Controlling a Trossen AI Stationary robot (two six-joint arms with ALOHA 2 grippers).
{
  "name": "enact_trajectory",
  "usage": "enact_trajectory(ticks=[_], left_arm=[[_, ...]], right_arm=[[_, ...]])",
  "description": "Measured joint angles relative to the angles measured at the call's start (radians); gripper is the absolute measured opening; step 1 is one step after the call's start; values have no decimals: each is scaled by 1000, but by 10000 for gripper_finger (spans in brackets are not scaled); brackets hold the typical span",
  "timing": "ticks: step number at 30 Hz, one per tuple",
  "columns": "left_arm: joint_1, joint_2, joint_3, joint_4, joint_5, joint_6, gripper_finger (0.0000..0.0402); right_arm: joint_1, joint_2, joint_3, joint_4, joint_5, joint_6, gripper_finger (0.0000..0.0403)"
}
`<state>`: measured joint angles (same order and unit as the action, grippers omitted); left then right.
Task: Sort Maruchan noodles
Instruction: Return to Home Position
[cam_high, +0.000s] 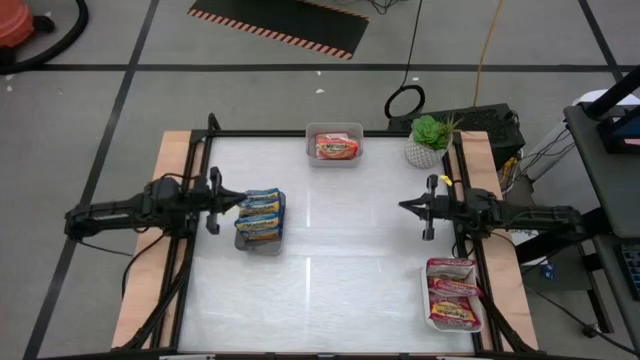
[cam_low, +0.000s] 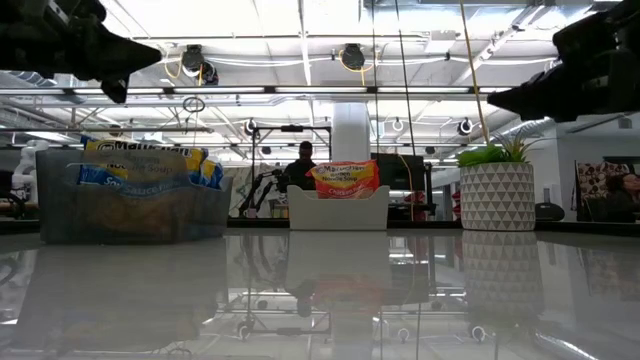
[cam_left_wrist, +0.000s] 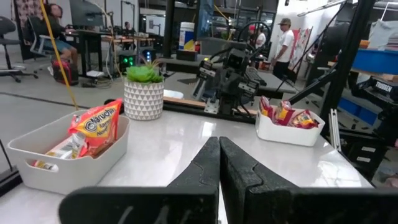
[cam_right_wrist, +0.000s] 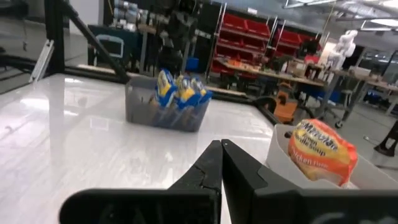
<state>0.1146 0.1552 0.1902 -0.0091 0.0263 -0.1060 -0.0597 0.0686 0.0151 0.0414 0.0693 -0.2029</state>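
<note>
Your table (cam_high: 340, 230) is a glossy white top in a black frame with bare wood strips down both sides. It mirrors the ceiling lights in the low view. Around it the floor is grey with black tape lines, and a mat (cam_high: 280, 25) edged in orange-and-black stripes lies beyond the far side. A plant (cam_high: 432, 140) in a white patterned pot stands at the far right corner. Past the table the room is an open workshop with strip lights, desks, racks of red bins (cam_right_wrist: 249, 40) and a few people. One person (cam_low: 303, 165) in dark clothes stands behind the far edge.

The left gripper (cam_high: 235, 203) hangs at the left side with its fingers pressed together and empty, its tips just beside the dark bin (cam_high: 258, 246). The right gripper (cam_high: 405, 206) hangs well apart at the right side, also pinched closed on nothing.

All the noodles you can see sit in containers:
- **Blue packs** (cam_high: 262, 212): on edge in the dark bin, at mid left.
- **Orange pack** (cam_high: 336, 147): in the far tray (cam_high: 334, 128), at far centre.
- **Maroon packs** (cam_high: 453, 300): in the near tray (cam_high: 450, 262), at the near right.

You can read "Maruchan" on the orange pack in the left wrist view and along the top of the blue packs in the low view. The smaller print is too blurred to read.
</note>
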Motion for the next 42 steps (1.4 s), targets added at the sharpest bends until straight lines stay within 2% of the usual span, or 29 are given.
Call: enact_trajectory(ticks=[7, 12, 15, 19, 26, 28, 31, 34, 42], left_arm=[[0, -98, 0, -128, -35, 61, 1], [0, -134, -1, -135, -30, 81, 1], [0, -154, -52, -77, -23, 85, 1], [0, -152, -182, 82, 16, 47, 1], [-4, -153, -180, 79, 41, 80, 1], [-20, -153, -180, 70, 69, 42, 1], [-67, -153, -180, 70, 55, 8, 1], [-121, -153, -180, 72, -2, 43, 1], [-240, -153, -180, 64, -45, 127, 1]], right_arm=[[0, -23, 0, -3, 7, 31, 0], [0, -23, 0, -1, 7, 28, 0], [0, -23, 0, -1, 7, 27, 0], [0, -23, 0, -1, 7, 27, 0], [0, -23, 0, 0, 7, 27, 0], [0, -23, 0, 1, 7, 27, 0], [0, -23, 0, 3, 7, 27, 0], [0, -23, 0, 4, 7, 27, 0], [0, -23, 0, 5, 8, 27, 0]])
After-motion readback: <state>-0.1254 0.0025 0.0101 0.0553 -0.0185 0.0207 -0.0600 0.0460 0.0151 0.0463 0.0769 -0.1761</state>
